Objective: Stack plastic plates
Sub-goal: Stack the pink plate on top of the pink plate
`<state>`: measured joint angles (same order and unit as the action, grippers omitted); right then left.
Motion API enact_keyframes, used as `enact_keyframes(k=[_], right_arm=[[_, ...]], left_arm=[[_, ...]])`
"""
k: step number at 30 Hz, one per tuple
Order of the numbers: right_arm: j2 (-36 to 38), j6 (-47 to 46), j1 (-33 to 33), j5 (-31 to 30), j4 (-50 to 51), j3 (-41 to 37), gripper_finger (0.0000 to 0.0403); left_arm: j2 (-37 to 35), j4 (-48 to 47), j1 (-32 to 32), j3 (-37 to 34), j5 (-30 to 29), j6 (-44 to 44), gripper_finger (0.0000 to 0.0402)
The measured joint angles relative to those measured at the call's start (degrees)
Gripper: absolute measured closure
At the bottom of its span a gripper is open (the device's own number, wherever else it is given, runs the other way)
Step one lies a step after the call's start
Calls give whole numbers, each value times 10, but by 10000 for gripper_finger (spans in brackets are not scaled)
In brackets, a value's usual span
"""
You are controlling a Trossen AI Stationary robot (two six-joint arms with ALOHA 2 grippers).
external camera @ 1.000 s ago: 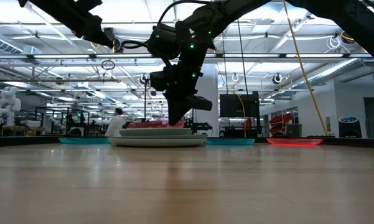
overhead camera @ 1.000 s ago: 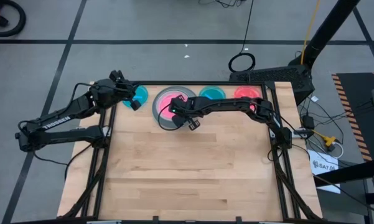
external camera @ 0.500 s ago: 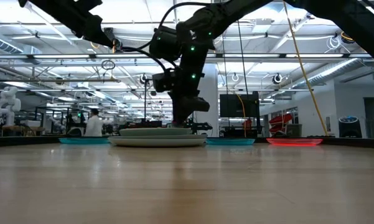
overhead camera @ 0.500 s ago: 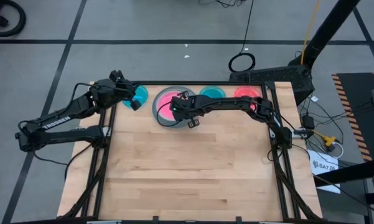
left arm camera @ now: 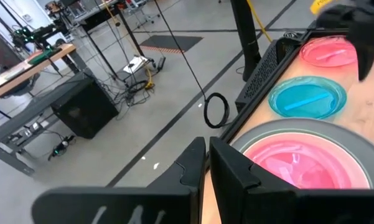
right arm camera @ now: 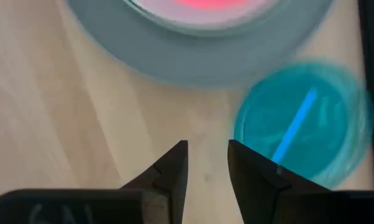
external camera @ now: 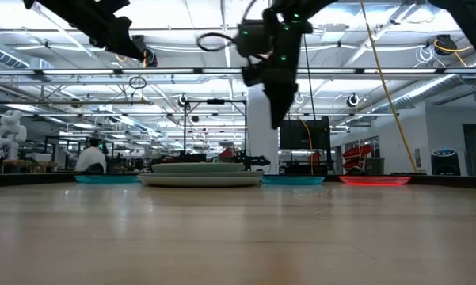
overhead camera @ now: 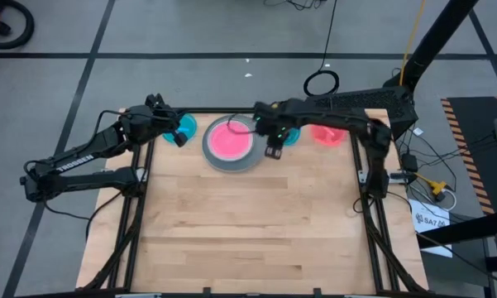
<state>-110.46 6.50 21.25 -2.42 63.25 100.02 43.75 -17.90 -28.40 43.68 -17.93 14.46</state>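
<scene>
The plates sit in a row along the far edge of the table. The stack stands at about 12 o'clock from the table's middle: a large grey plate at the bottom and a pink-red plate on top, with a pale rim showing between them in the high view (the low view shows the stack as several flat layers, but the colours between cannot be told apart). At 9 o'clock from the stack, partly hidden by the left arm, lies a teal-blue plate. At 3 o'clock from the stack lies a second teal-blue plate, and beyond it, further toward 3 o'clock, a second pink-red plate, each flat on the table and apart from its neighbours.

The right end effector hangs in the air just past the stack's 3 o'clock rim, over the gap between the grey plate and the second teal-blue plate; in the low view it is well above the plates. Its own wrist view shows the right end effector released, its two fingers parted with bare table between them and nothing held, the grey plate and teal-blue plate below.

The left end effector waits at the table's far left corner, over the first teal-blue plate. In its wrist view the left end effector is clenched, fingers nearly touching and empty, looking across the stack's pink-red plate toward the other plates.
</scene>
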Motion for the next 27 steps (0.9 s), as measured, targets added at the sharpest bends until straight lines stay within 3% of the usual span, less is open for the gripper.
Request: enact_keyframes(k=[8, 14, 18, 22, 27], right_arm=[[91, -77, 138, 10, -31, -176, 298], [102, -133, 230, -6, -70, -286, 298], [102, -129, 246, -14, -84, -322, 298], [102, -132, 244, -69, -90, -331, 298], [102, -132, 241, -65, -124, -332, 298]], left_arm=[[1, -5, 0, 0, 0, -4, 371], [1, -11, 0, 0, 1, -13, 371], [1, -15, 0, 0, 1, -13, 371], [1, -15, 0, 0, 1, -11, 371], [1, -15, 0, 0, 0, -10, 371]])
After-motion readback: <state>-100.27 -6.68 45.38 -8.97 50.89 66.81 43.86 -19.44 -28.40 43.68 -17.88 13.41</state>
